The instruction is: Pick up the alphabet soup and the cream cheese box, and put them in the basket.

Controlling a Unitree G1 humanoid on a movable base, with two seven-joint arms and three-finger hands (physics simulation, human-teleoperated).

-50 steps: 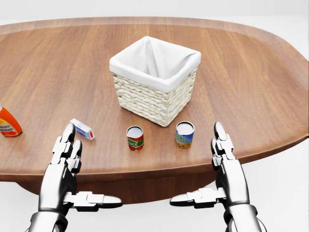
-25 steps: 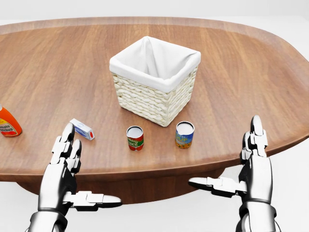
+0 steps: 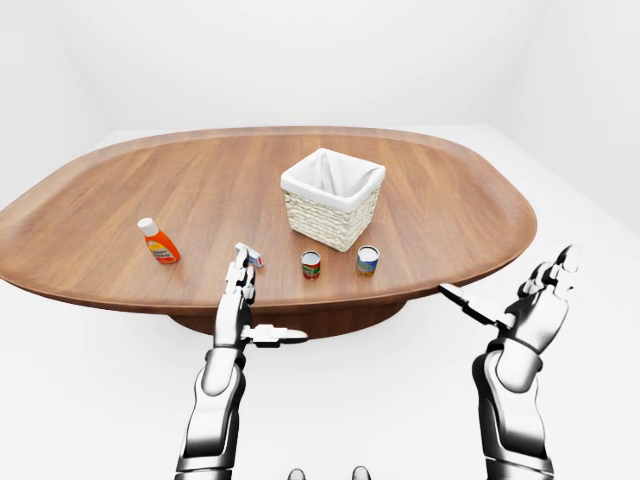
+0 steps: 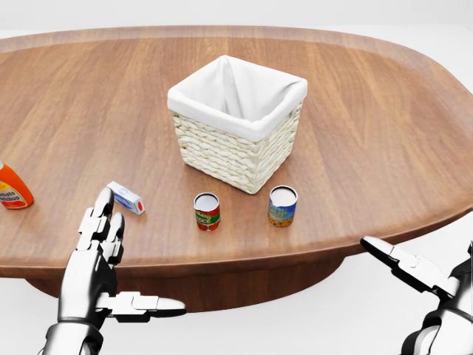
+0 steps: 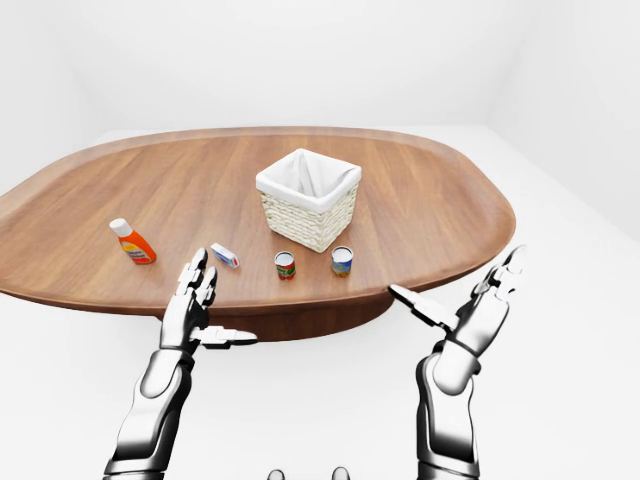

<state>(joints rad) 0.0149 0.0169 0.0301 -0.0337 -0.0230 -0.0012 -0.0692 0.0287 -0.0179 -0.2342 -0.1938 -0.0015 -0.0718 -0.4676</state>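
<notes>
We hold our left robot hand [image 4: 100, 255] upright at the lower left of the head view, fingers [image 4: 102, 214] straight and pointing up, thumb stretched out sideways to the right, nothing in its grasp. Our right robot hand [image 3: 530, 305] is swung out to the far right, tilted outward, fingers spread wide, thumb reaching left, also empty. Both forearms rise from below.

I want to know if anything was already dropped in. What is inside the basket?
Inside the basket only its white cloth lining shows; no can or box is visible there. The near wall hides the bottom, so the lowest part cannot be checked. Both cans and the small box stand outside it on the table.
</notes>
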